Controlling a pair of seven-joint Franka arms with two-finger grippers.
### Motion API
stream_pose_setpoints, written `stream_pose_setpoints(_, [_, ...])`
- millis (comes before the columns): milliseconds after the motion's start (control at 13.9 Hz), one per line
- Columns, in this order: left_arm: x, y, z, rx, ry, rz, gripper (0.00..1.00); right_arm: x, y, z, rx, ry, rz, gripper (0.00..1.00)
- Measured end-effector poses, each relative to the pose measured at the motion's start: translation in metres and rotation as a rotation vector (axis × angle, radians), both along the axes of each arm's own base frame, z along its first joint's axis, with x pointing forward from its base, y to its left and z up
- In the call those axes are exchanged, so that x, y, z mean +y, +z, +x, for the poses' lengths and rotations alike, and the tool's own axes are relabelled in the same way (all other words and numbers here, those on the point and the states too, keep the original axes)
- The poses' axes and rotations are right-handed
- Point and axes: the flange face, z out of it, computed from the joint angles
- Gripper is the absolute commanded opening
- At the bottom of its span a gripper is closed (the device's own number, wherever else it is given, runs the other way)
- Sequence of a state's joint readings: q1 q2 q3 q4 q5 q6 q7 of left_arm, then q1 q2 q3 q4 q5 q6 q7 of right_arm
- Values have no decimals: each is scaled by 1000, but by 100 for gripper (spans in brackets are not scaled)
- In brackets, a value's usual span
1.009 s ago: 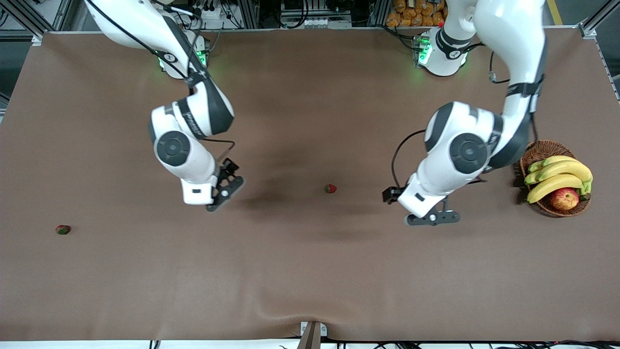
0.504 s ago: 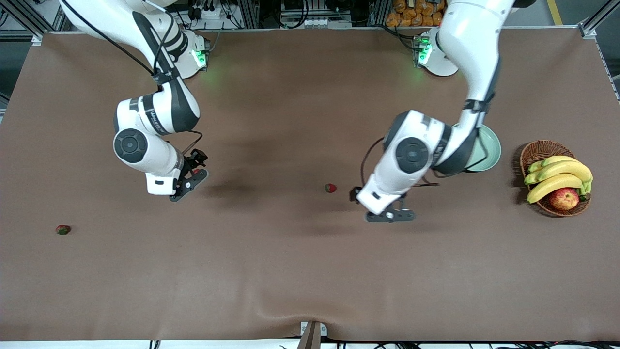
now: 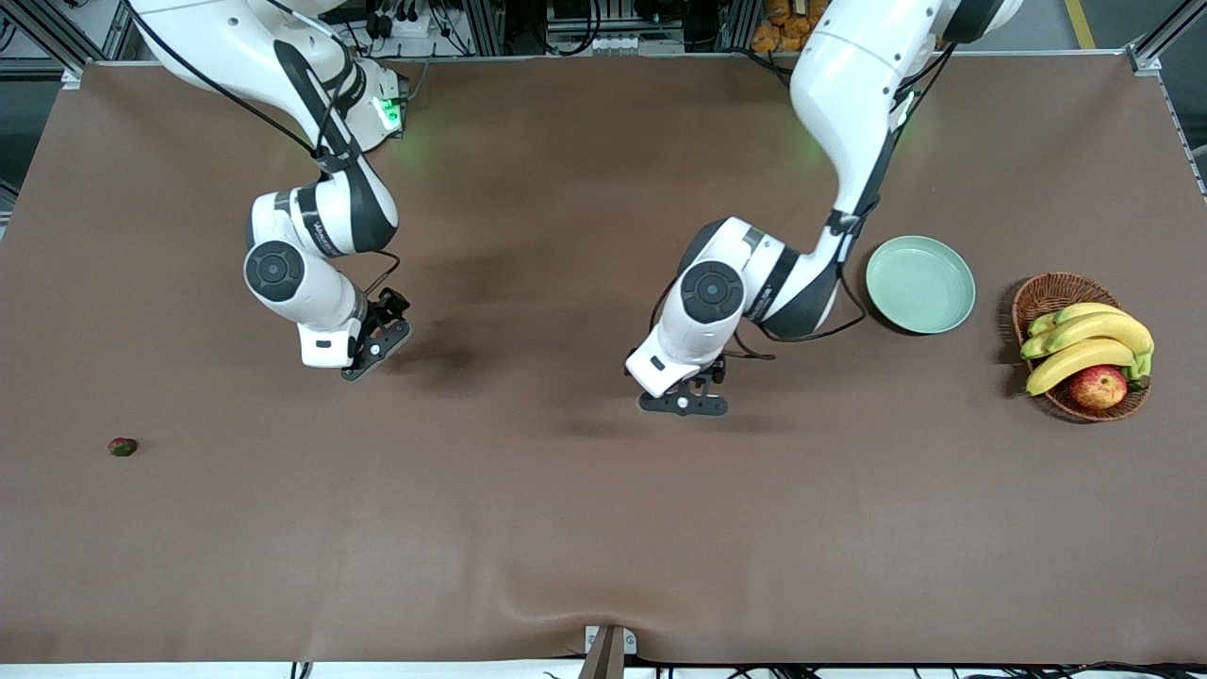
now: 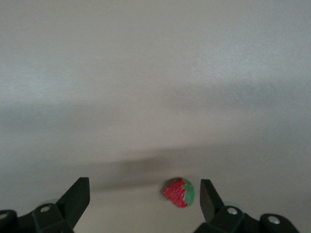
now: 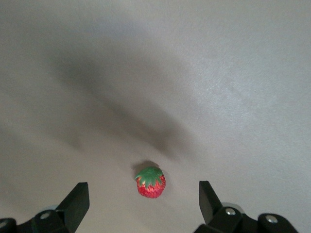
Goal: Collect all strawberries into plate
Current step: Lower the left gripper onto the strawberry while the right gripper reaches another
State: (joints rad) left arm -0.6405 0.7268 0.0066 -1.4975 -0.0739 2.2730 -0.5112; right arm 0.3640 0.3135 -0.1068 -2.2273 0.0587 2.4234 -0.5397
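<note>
My left gripper hangs open low over the middle of the table. A small red strawberry with a green cap lies on the cloth between its fingers, close to one fingertip; the front view hides this berry under the hand. My right gripper is open too, above another strawberry that lies between its fingers without touching them. A third strawberry lies alone near the right arm's end of the table. The pale mint-green plate sits bare beside the left arm's elbow.
A brown wicker basket with bananas and a red-yellow apple stands next to the plate, toward the left arm's end. Brown cloth covers the whole table, with a ripple at the front edge.
The left arm swung toward the table's middle, uncovering the plate and now covering the middle strawberry. The right hand shifted toward its own end and settled over its berry. Both grippers stayed open.
</note>
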Motion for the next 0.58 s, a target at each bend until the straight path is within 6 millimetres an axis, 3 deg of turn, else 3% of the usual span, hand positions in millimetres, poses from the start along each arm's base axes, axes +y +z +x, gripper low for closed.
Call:
stream_pose_setpoints(216, [-17, -18, -6, -3, -23, -1, 100, -3, -26, -2, 3, -2, -9, 100])
stream_pose_setpoints(432, [-32, -28, -17, 3, -51, 4, 85, -9, -43, -5, 27, -10, -21, 100])
stream_pose_setpoints(576, [-45, -35, -30, 11, -75, 10, 80, -14, -46, -5, 33, -20, -23, 100])
